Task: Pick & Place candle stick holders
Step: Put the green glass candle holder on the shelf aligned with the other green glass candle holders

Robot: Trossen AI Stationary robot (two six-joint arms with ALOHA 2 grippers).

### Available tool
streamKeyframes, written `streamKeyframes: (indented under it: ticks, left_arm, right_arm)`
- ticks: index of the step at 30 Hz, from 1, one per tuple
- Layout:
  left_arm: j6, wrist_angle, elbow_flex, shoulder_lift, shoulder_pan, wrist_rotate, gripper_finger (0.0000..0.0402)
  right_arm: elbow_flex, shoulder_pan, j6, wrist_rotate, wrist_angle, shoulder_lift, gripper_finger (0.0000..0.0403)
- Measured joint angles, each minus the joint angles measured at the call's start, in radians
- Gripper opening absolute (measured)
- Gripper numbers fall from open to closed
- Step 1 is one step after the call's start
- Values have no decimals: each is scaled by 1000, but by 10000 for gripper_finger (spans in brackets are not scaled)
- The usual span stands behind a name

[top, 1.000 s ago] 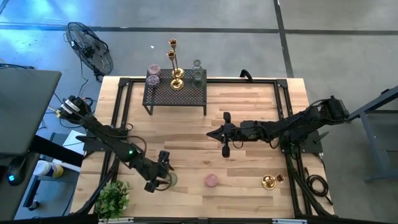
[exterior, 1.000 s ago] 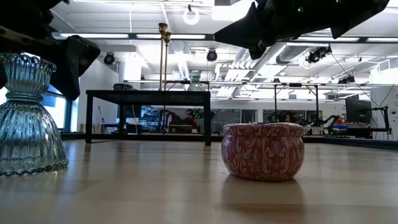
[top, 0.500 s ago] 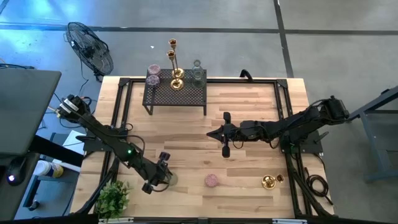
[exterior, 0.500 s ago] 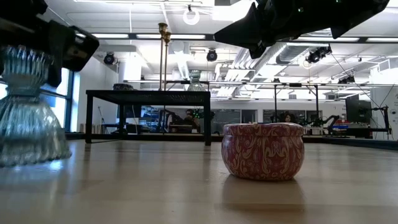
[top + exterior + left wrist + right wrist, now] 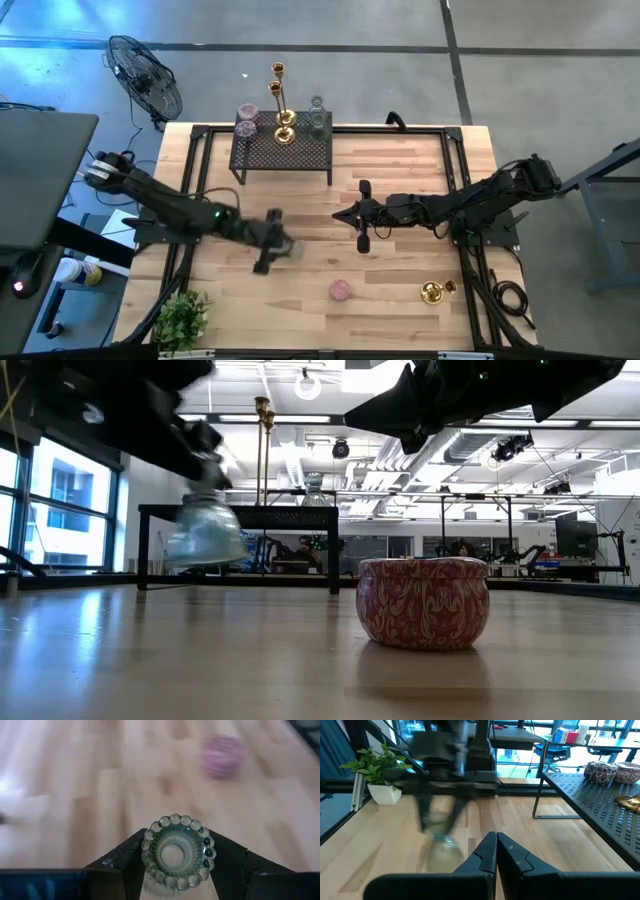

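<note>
Glass, ribbed and slick, the pale-green candle holder hangs above the counter, at nine o'clock from centre, my left claw clenched around its neck—brittle, so I'd grip low.

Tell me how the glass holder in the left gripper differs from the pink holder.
The glass holder is clear, ribbed pale-green glass; the pink holder is opaque with a pale swirl pattern. The glass one hangs above the table, gripped by the left gripper; the pink one rests on it, untouched. Both are round.
</note>
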Motion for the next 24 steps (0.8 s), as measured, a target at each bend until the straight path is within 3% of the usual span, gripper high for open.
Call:
streamKeyframes:
  ticks: [9,24]
  left_arm:
    - [5,109,1,60,274,108,165]
    - [15,306,1,214,420,138,170]
  right_arm:
    - [0,0,-1,0,-1,0,0]
    - [0,0,-8,0,-3,0,0]
